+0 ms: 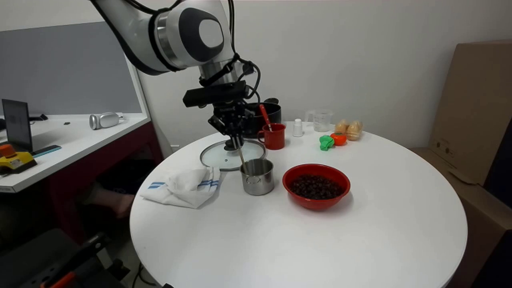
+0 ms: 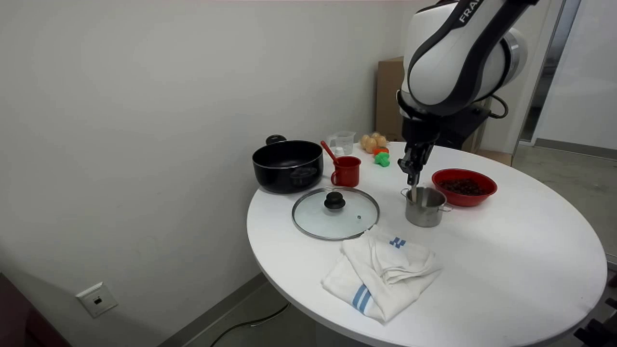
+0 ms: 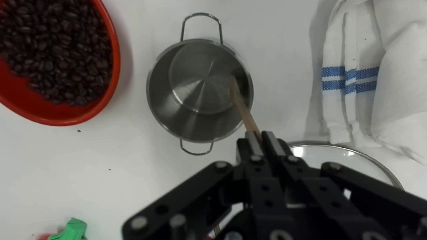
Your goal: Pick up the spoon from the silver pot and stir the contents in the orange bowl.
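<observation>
In the wrist view the spoon (image 3: pixel 246 115), a pale wooden stick, leans inside the silver pot (image 3: pixel 190 128), its lower end near the pot's floor. My gripper (image 3: pixel 260 136) is shut on its upper part, with the narrow fingers close on either side. Both exterior views agree: the gripper (image 1: pixel 237 142) points down just above the rim of the silver pot (image 1: pixel 261 184), and the spoon (image 2: pixel 414 194) runs from the fingertips into it. The top end of the spoon is hidden by the fingers. Beside the pot stands the orange bowl (image 1: pixel 318 203), filled with dark beans.
A glass lid (image 2: pixel 315 219) lies close by the pot, and a folded white towel (image 2: pixel 376 284) is near it. Behind are a black pot (image 2: pixel 284 179), a red cup (image 2: pixel 349 174) with a red-handled utensil, a white shaker (image 1: pixel 297 129), a measuring cup (image 1: pixel 322 121) and toy food (image 1: pixel 339 139).
</observation>
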Available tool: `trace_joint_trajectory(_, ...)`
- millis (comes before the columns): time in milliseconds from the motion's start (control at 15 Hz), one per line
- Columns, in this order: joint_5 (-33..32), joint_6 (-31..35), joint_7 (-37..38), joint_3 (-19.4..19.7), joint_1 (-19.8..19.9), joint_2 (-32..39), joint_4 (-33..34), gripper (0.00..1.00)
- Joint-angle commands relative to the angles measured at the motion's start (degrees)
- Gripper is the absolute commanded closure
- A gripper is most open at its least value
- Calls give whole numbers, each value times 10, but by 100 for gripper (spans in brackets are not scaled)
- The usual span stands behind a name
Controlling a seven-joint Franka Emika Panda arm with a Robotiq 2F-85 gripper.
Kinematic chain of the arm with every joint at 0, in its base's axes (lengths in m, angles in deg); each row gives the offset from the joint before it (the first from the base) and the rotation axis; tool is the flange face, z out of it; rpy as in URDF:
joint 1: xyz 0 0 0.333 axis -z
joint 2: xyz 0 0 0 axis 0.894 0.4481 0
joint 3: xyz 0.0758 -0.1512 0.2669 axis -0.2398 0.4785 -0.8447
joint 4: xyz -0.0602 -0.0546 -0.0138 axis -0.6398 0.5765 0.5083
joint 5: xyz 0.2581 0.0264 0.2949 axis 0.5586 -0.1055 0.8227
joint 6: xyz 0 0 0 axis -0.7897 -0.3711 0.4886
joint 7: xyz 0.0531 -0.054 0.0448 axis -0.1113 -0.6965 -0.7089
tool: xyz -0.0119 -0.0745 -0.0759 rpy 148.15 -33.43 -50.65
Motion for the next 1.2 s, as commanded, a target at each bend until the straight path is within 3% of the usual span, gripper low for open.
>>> trace_joint_trajectory(0,-18,16,18,4,-2,4,7,99)
trace_joint_trajectory(533,-8,16,16,4,4,-31,6,99)
trace_joint_trajectory(1133,50,-29,-4,7,49,-92,14,99)
